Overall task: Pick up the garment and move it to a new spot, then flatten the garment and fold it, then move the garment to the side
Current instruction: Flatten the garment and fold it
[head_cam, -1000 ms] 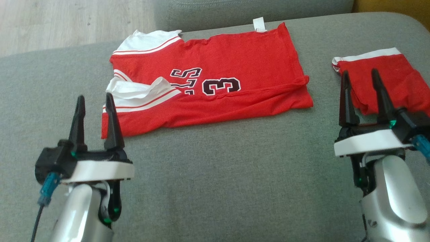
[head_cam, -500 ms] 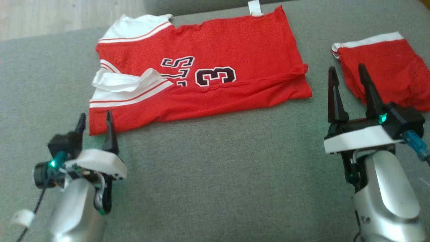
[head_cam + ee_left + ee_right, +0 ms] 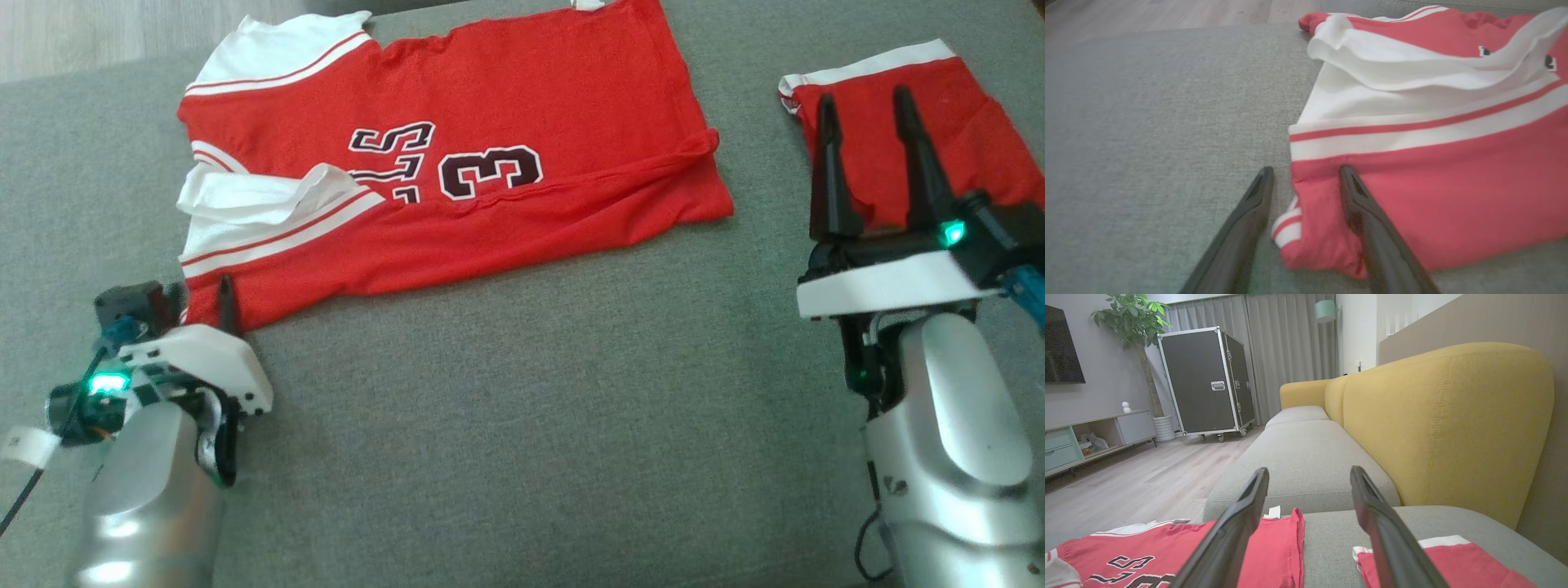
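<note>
Left gripper (image 3: pixel 1306 167) now sits lowered onto the sofa (image 3: pixel 522 408), jaws apart but narrowing astride the near corner of the jersey (image 3: pixel 506 98) lying there; right gripper (image 3: pixel 862 94) jaws hang wide, empty; pick-up judged imminent.

Seating: grey fabric sofa cushion (image 3: pixel 522 425), even weave. A second grey seat (image 3: pixel 1298 457) continues beyond it. Backrest (image 3: pixel 1445 424) mustard yellow with stitched seams. Floor (image 3: pixel 1139 477) pale wood planks. Grey full-length curtains (image 3: pixel 1286 347), drawn. Black wheeled flight case (image 3: pixel 1204 379) stands before them. Potted tree (image 3: pixel 1133 318), dark screen (image 3: pixel 1061 347) and low cabinet (image 3: pixel 1098 428) along the grey wall. Teal lamp shade (image 3: pixel 1325 310) high up.
</note>
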{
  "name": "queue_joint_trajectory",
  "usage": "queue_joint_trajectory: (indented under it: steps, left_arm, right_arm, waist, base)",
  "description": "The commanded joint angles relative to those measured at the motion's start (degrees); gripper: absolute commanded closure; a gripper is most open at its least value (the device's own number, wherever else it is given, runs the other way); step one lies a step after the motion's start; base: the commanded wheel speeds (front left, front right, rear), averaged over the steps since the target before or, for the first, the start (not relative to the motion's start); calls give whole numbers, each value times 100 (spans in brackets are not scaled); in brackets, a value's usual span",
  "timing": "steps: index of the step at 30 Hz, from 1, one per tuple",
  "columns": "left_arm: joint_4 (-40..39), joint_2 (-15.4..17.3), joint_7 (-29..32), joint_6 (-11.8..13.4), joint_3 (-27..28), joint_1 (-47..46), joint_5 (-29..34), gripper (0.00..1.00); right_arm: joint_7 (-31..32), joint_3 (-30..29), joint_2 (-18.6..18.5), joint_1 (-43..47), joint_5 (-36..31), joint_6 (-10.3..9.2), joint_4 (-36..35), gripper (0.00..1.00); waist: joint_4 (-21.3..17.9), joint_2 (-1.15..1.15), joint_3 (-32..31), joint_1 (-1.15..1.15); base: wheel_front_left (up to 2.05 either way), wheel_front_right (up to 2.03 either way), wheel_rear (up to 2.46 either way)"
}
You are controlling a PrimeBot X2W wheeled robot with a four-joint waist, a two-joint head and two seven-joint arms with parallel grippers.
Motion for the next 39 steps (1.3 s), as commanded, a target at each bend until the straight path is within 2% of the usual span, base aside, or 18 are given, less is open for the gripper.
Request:
queue_joint_trajectory:
  steps: [1, 4, 8, 14, 23, 29, 30, 34, 35, 36, 37, 39]
  left_arm:
    - [139, 130, 140, -21, 48, 82, 1, 100]
    - [156, 117, -64, -76, 28, 47, -12, 100]
    - [-39, 85, -677, -109, 60, -16, -38, 100]
    - [-571, 7, -1366, -210, -1, -93, 13, 100]
    - [-1501, -89, -1529, -254, -224, -24, 223, 100]
    - [-1807, -192, -1542, -326, -389, -25, 303, 100]
    - [-1807, -192, -1542, -326, -389, -25, 303, 100]
    - [-1916, -251, -1546, -350, -466, -29, 335, 100]
    - [-1921, -255, -1547, -355, -480, -23, 340, 100]
    - [-1915, -255, -1547, -359, -490, -16, 341, 100]
    - [-1898, -248, -1548, -360, -493, -8, 340, 100]
    - [-1846, -218, -1548, -352, -494, 6, 341, 100]
  right_arm:
    - [-31, 104, 45, -191, 4, -5, -178, 0]
    - [-31, 61, 45, -261, -50, -5, -111, 0]
    - [41, 70, 45, -287, -119, -5, 122, 0]
    - [702, 63, 45, -348, -315, -5, 835, 0]
    - [1805, -52, 45, -986, -100, -5, 2384, 0]
    - [2088, -294, 46, -1489, -3, -5, 3410, 0]
    - [2088, -294, 46, -1489, -3, -5, 3410, 0]
    - [2173, -366, 46, -1775, -259, -5, 4029, 0]
    - [2179, -345, 46, -1838, -385, -5, 4148, 9]
    - [2156, -325, 46, -1896, -543, -5, 4238, 86]
    - [2114, -311, 45, -1951, -713, -5, 4302, 100]
    - [2015, -335, 24, -2056, -949, -5, 4388, 100]
  waist:
    - [6, 0, -14, 0]
    - [38, 0, -67, 0]
    - [116, 0, -166, 0]
    - [267, 0, -272, 0]
    - [533, 0, -199, 0]
    - [741, 0, -109, 0]
    - [741, 0, -109, 0]
    - [860, 0, -66, 0]
    - [875, 0, -62, 0]
    - [884, 0, -62, 0]
    - [890, 0, -65, 0]
    - [889, 0, -90, 0]
  base:
    - [0, 0, 0]
    - [0, 0, 0]
    - [0, 0, 0]
    - [0, 0, 0]
    - [0, 0, 0]
    - [0, 0, 0]
    - [0, 0, 0]
    - [0, 0, 0]
    - [0, 0, 0]
    - [0, 0, 0]
    - [0, 0, 0]
    - [0, 0, 0]
